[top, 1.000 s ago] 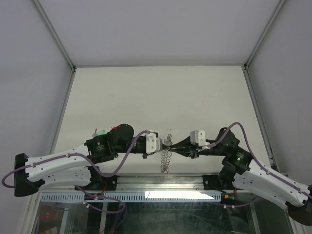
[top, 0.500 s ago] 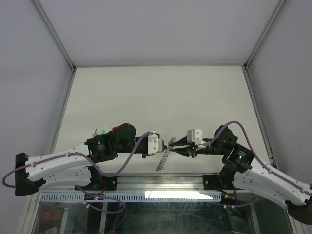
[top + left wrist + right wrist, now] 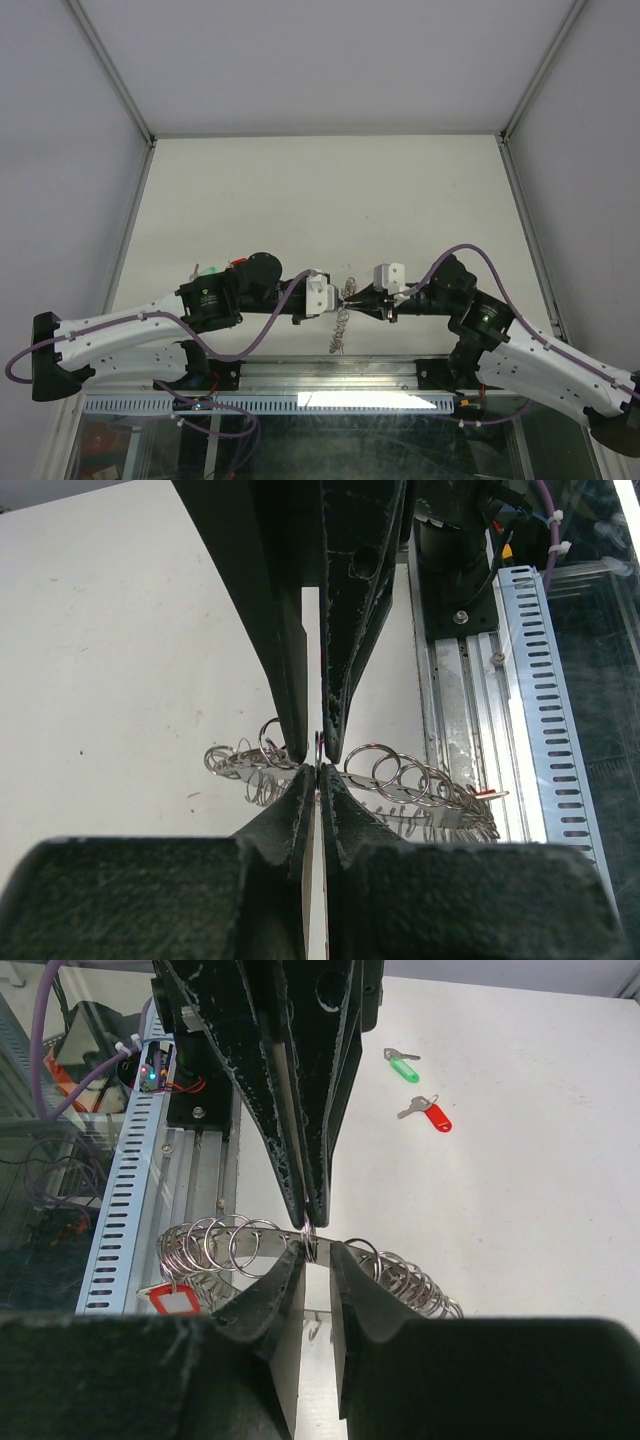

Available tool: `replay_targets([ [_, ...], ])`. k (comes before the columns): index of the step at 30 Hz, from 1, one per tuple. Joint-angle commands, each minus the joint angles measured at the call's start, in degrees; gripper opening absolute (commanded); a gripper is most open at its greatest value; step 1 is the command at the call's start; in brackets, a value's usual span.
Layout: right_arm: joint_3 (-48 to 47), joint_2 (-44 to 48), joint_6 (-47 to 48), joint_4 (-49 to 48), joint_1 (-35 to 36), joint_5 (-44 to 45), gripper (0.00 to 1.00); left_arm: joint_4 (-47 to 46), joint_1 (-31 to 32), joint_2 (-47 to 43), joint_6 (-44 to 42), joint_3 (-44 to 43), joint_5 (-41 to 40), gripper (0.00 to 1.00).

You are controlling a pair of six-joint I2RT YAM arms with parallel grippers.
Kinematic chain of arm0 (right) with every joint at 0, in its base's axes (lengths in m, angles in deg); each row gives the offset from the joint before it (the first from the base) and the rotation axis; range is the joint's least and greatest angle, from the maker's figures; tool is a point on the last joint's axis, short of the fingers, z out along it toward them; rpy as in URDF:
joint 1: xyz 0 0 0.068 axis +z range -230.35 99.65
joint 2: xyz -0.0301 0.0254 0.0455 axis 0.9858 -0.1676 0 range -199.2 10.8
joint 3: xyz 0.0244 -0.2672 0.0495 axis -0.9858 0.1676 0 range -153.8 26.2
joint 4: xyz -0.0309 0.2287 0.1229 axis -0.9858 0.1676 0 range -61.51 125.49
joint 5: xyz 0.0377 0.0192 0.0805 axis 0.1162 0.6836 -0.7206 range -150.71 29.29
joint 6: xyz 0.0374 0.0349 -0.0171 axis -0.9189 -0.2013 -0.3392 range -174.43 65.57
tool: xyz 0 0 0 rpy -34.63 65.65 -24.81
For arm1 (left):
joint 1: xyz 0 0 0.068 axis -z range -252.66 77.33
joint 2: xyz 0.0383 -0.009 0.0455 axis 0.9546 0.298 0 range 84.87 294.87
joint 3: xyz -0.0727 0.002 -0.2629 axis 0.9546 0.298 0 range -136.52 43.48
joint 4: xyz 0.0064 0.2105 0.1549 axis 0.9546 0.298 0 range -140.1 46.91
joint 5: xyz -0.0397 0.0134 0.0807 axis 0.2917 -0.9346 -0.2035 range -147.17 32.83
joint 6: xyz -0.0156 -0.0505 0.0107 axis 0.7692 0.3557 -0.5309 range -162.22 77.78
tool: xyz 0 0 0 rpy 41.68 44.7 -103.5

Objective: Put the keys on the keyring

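Two loose keys show plainly only from the right wrist: a green-headed key (image 3: 403, 1065) and a red-headed key (image 3: 432, 1113), lying close together on the table (image 3: 320, 200). From above they are mere specks at the far side of the left arm (image 3: 130, 330), left of centre. One keyring (image 3: 340, 320) is held close to the table's near edge, between the two claws, its many small silver loops (image 3: 215, 1240) fanned to both sides. The left wrist shows the left claw (image 3: 318, 772) clenched on the ring's thin edge. The right wrist shows the right claw (image 3: 315, 1255) slightly parted, with that edge in the gap. One red tag (image 3: 170, 1300) hangs among the loops. The table is plain off-white, walled by pale grey panels (image 3: 320, 60), with one slotted metal rail (image 3: 330, 375) along its near edge.
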Motion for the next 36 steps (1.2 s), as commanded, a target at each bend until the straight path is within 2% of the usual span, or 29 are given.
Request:
replay_targets([
  [1,-2.9,-0.8,0.4,-2.4,0.3,-0.4,0.17,-3.6,0.4,-0.4,-0.8,-3.5,-0.4,0.00],
  [5,-3.0,-1.0,0.2,-2.6,0.3,-0.5,0.14,-3.0,0.4,-0.2,-0.8,-3.7,-0.3,0.00],
  [11,-2.9,-1.0,0.2,-2.7,0.3,-0.5,0.17,-1.5,0.4,0.6,-1.0,-4.4,-0.6,0.00],
  [20,-2.9,-1.2,0.3,-2.6,0.3,-0.7,0.12,-0.4,0.3,1.4,-1.1,-5.0,-0.5,0.00],
  [26,-2.9,-1.1,0.6,-2.1,0.3,-0.8,0.00,0.6,0.4,1.6,-1.1,-5.4,-0.8,0.00],
  [30,-2.7,-0.6,0.9,-2.3,0.3,-0.5,0.00,0.0,0.3,0.8,-1.1,-5.3,-2.5,0.01],
  [31,-2.6,-0.3,1.0,-2.5,0.2,-0.3,0.00,-0.5,0.4,0.4,-0.7,-5.0,-3.3,0.16],
  [33,-2.2,0.5,1.2,-3.5,0.3,0.0,0.00,-2.1,0.4,-1.0,0.6,-4.1,-4.9,0.34],
  [36,-1.8,1.2,2.6,-3.8,0.3,0.0,0.00,-5.5,0.4,-3.9,3.4,-1.5,-9.2,0.48],
])
